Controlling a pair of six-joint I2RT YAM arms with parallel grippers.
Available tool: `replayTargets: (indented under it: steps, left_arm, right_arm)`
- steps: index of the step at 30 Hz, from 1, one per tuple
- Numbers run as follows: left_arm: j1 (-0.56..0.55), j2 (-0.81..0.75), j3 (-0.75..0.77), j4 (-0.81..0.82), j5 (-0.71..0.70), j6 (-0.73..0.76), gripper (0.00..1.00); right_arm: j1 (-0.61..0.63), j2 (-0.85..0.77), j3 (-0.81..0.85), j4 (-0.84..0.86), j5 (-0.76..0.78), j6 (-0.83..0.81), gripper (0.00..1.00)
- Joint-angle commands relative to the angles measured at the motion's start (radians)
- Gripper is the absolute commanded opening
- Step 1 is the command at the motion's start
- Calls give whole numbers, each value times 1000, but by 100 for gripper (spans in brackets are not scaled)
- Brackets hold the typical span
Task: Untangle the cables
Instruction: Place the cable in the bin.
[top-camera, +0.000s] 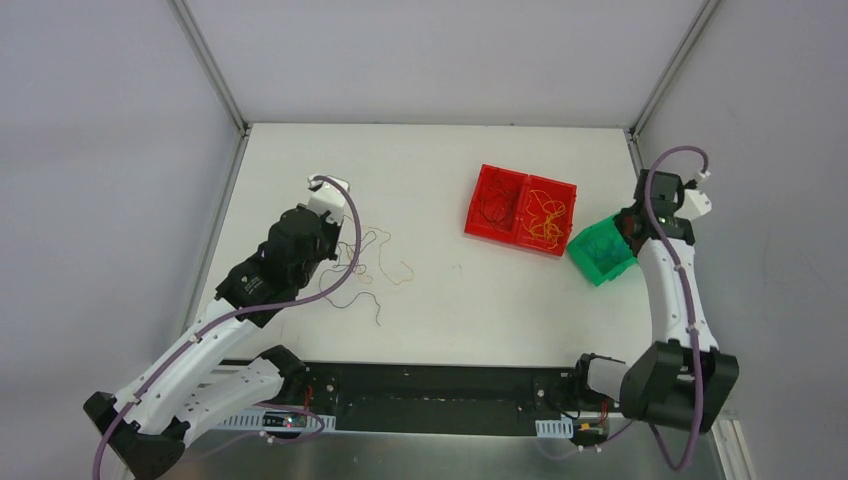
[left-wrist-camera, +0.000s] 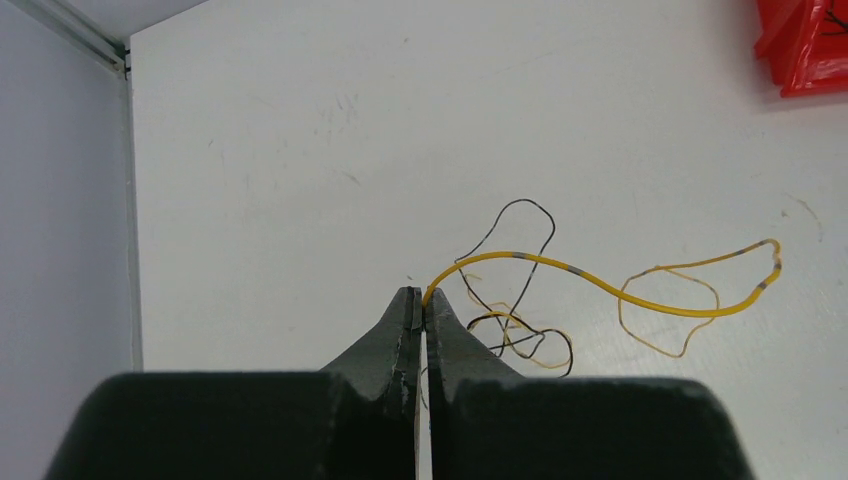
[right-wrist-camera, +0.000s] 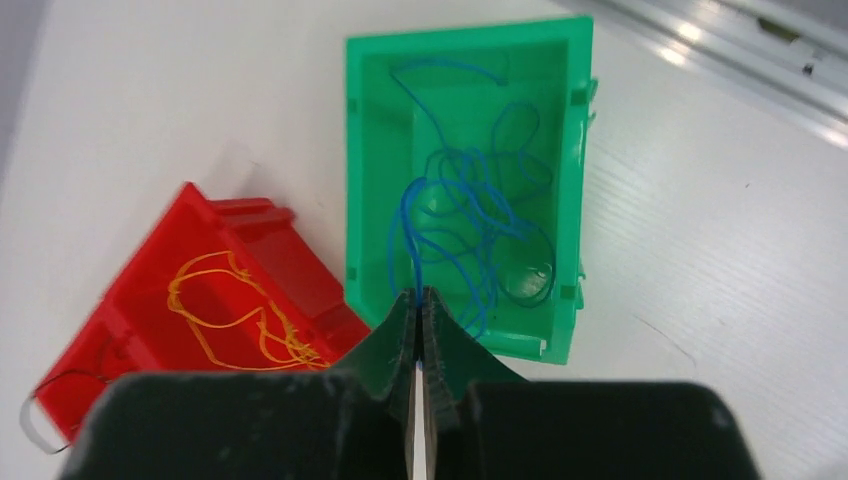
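2 grippers are clenched: your left gripper (left-wrist-camera: 422, 296) pinches the yellow wire (left-wrist-camera: 600, 284), looped with dark strands (left-wrist-camera: 525, 200) on the table (left-wrist-camera: 300, 150), so lift slowly; your right gripper (right-wrist-camera: 420, 300) grips blue wire (right-wrist-camera: 405, 220) over the green bin (right-wrist-camera: 365, 150).

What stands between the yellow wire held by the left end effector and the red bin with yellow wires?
The red bin with dark wires stands on the table between the yellow wire and the red bin with yellow wires. A dark wire loops across the yellow wire near the left end effector and might be dragged along.
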Motion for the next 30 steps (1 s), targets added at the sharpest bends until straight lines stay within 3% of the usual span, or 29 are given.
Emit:
replayTargets:
  steps: [1, 12, 13, 15, 19, 25, 30]
  left_arm:
    - [8, -41, -3, 43, 50, -2, 0]
    - [8, -72, -22, 62, 104, -4, 0]
    - [8, -69, -22, 62, 115, -6, 0]
    - [8, -68, -21, 62, 134, -8, 0]
    - [8, -67, -23, 63, 180, -10, 0]
    - [8, -55, -19, 72, 279, -8, 0]
    - [8, -43, 2, 89, 394, -26, 0]
  right_arm:
    - [-10, 143, -69, 94, -59, 91, 0]
    - [-90, 399, 3, 77, -114, 208, 0]
    - [-90, 414, 21, 54, -107, 212, 4]
    - [-89, 405, 37, 41, -111, 199, 27]
    - [-89, 310, 29, 30, -98, 162, 53]
    - [-87, 111, 13, 11, -134, 76, 73]
    - [-14, -91, -62, 151, -429, -91, 87]
